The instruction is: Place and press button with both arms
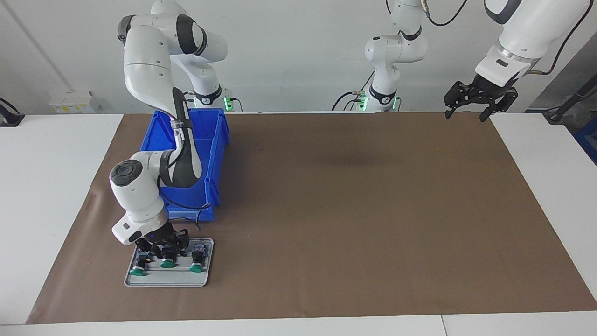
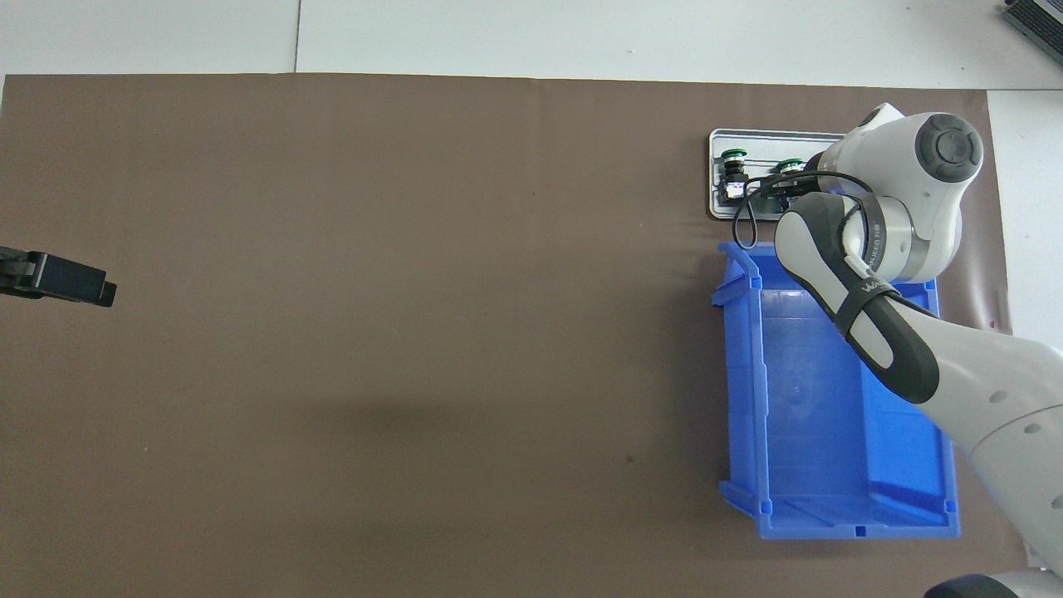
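Three buttons with green caps lie side by side in a small grey tray [image 1: 163, 281] on the brown mat, at the right arm's end of the table. My right gripper [image 1: 169, 246] is down in the tray, set on the black body of the middle button [image 1: 168, 262]. The outer two buttons [image 1: 138, 270] [image 1: 197, 267] lie free. In the overhead view the right wrist covers much of the tray [image 2: 716, 208]; one button [image 2: 733, 170] shows whole. My left gripper [image 1: 467, 114] hangs open and empty, high over the left arm's end of the table, where that arm waits.
A blue bin [image 1: 217, 140] [image 2: 814, 432] stands right beside the tray, nearer to the robots, under the right arm's forearm. The brown mat [image 1: 350, 210] covers most of the white table. A cable loops from the right wrist over the tray's edge.
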Robot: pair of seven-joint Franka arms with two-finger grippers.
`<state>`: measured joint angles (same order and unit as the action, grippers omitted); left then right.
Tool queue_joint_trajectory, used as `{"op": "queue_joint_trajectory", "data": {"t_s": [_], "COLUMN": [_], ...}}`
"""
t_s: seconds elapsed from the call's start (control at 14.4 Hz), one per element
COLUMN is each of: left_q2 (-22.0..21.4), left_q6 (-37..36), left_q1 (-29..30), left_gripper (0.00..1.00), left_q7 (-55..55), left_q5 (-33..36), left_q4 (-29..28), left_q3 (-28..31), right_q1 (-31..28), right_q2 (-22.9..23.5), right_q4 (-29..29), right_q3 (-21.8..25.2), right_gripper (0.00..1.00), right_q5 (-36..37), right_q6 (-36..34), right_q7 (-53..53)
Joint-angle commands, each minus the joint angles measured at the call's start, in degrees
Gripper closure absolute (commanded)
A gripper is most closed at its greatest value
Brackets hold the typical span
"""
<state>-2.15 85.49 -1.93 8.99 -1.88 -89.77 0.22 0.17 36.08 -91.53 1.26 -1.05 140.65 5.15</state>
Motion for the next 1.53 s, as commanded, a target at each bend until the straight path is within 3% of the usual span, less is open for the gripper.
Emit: {"op": "queue_joint_trajectory", "data": {"t_s": [0.0, 0.28, 0.49, 0.7, 0.91, 1.18, 1.46], "left_q2": [-1.6, -1.6, -1.6, -1.6, -1.6, -1.6, -1.6], "left_q6": [1.1, 1.1, 1.1, 1.1, 1.1, 1.1, 1.1], "left_q1": [0.5, 0.5, 0.5, 0.5, 0.4, 0.5, 0.5], "left_gripper": [0.00, 0.00, 0.00, 0.00, 0.00, 0.00, 0.00], "left_q7": [0.3, 0.3, 0.3, 0.3, 0.3, 0.3, 0.3], "left_q5": [0.8, 0.8, 0.8, 0.8, 0.8, 0.8, 0.8], "left_q4": [-2.1, -2.1, -2.1, -2.1, -2.1, -2.1, -2.1], "left_q3": [-0.3, -0.3, -0.3, -0.3, -0.3, -0.3, -0.3], "right_q1": [-0.7, -0.2, 0.0, 2.4, 10.0, 21.5, 33.3], "right_q2": [-0.7, -1.6, -2.8, -6.3, -9.6, -10.3, -7.5], "right_q4": [-0.1, 6.5, 15.1, 17.7, 17.7, 16.6, 15.3], "right_q3": [-0.6, -0.6, -0.7, -0.9, -0.6, -0.9, -1.0], "right_gripper": [1.00, 1.00, 1.00, 1.00, 1.00, 1.00, 1.00], "right_q5": [-1.3, -1.5, -0.4, -0.7, -0.2, 1.6, 7.8], "right_q6": [0.0, -6.8, -17.0, -21.1, -25.8, -25.1, -22.0], "right_q7": [0.7, -4.9, -13.8, -36.7, -61.1, -93.5, -122.4]}}
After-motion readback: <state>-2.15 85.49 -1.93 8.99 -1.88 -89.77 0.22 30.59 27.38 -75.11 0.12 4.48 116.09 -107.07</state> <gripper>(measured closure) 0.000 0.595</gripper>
